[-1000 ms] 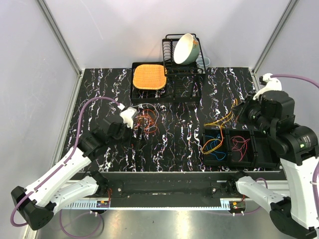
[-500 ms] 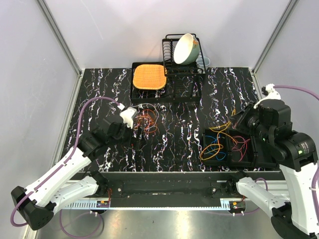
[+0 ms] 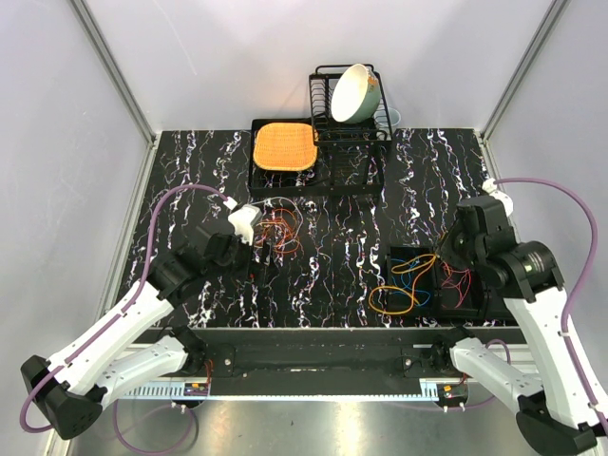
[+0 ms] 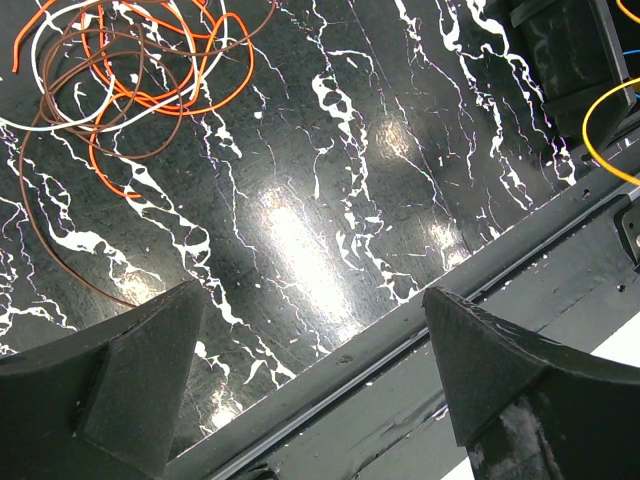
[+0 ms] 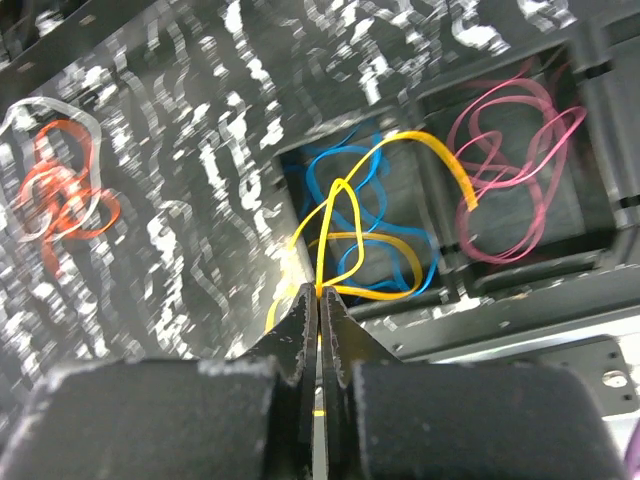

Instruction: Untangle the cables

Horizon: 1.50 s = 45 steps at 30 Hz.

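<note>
At right hand (image 5: 318, 300): clamped on yellow cable (image 5: 440, 150), looping toward 1 o'clock over blue cable (image 5: 360, 170). Light, limp, springy; best pinched near an end. At left hand (image 4: 312, 335): spread wide, empty, orange tangle (image 4: 150, 60) at 11 o'clock on worktop (image 4: 300, 200).

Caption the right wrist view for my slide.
Right hand pinches a yellow cable looping over blue cables, pink cables coiled alongside.
</note>
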{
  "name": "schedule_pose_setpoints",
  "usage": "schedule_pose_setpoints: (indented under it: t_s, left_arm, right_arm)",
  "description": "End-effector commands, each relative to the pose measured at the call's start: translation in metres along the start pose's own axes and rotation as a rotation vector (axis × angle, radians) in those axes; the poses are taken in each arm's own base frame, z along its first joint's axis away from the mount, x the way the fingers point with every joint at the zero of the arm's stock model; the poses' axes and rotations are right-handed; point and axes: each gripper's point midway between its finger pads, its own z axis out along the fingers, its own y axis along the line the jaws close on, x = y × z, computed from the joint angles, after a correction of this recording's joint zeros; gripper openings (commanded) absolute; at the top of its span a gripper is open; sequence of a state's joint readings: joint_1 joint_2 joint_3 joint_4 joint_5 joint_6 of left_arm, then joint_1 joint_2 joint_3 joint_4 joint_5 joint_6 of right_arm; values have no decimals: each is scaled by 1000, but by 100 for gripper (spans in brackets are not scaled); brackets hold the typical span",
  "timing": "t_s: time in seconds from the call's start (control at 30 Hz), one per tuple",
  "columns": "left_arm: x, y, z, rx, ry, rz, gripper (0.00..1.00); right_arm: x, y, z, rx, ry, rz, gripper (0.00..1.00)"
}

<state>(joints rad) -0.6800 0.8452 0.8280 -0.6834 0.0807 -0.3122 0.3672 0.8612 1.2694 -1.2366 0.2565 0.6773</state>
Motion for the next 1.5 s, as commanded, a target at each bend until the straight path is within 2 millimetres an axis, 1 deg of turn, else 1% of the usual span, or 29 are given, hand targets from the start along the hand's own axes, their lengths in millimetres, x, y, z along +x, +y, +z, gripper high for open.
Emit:
schedule_pose_setpoints:
  t_s: [0.0,0.1,0.23,0.27,0.3,0.37,0.4,0.47,0.5,0.57,0.63,0.67,0.7,0.77,0.8,0.87,0.9,1.03,1.2,1.3,1.33,1.37,1.4,1.43,1.47]
  left_arm:
    - [-15,0,-3,-2,-71,21,94]
    - [-15,0,-3,-5,-72,20,94]
    - [-14,0,-3,-4,-70,21,94]
    - [-14,0,-3,-4,-70,21,94]
    - [-15,0,-3,-5,-70,20,94]
    - [-14,0,-2,-5,-68,21,94]
    - [-15,0,-2,-5,-70,20,94]
    - [-13,0,-1,-3,-63,20,94]
    - [-14,0,-1,-4,-65,21,94]
    - [-12,0,0,-5,-57,21,94]
    - [-13,1,0,-9,-58,21,94]
    - [-13,1,0,-11,-59,21,94]
    - [-13,1,0,-11,-58,21,94]
    - [-13,2,0,-13,-58,21,94]
    - [-13,2,0,-15,-57,21,94]
    - [-13,3,1,-18,-56,20,94]
    - [-12,3,1,-19,-54,21,94]
    - [-12,4,2,-23,-50,20,94]
    - [-12,6,3,-35,-49,19,94]
    - [-11,6,4,-35,-43,19,94]
    - [-10,6,5,-38,-39,17,94]
    - [-10,6,5,-38,-37,17,94]
    - [-10,6,5,-35,-34,18,94]
    - [-9,6,6,-37,-32,16,94]
    - [-9,5,6,-33,-29,15,94]
  right_arm:
    - [-28,-13,17,128,-116,-36,0]
    - [-31,-18,31,187,-118,-77,0]
    - [-16,-22,61,222,-59,-107,0]
    - [-16,-20,67,213,-61,-99,0]
    - [-8,-23,75,216,-36,-104,0]
    - [-6,-18,85,192,-34,-99,0]
    - [2,-19,93,190,-9,-104,0]
    - [4,-14,102,170,-6,-100,0]
    - [10,-13,108,165,18,-102,0]
    - [14,-10,116,150,30,-103,0]
    - [22,-8,124,139,60,-107,0]
    - [22,-4,128,120,56,-101,0]
    - [34,-5,136,115,93,-102,0]
    - [41,-1,146,95,111,-93,0]
    - [51,-3,153,101,149,-90,0]
    - [56,-2,162,96,161,-84,0]
    - [61,-5,167,108,177,-85,0]
    - [65,-5,175,113,183,-75,0]
    - [73,-15,182,149,204,-37,0]
    - [70,-12,187,139,201,-35,0]
    - [69,-10,188,132,201,-42,1]
    - [65,-6,189,123,203,-51,6]
    - [63,-3,189,115,205,-58,17]
    - [63,-2,187,113,216,-64,20]
    - [56,2,184,102,203,-63,24]
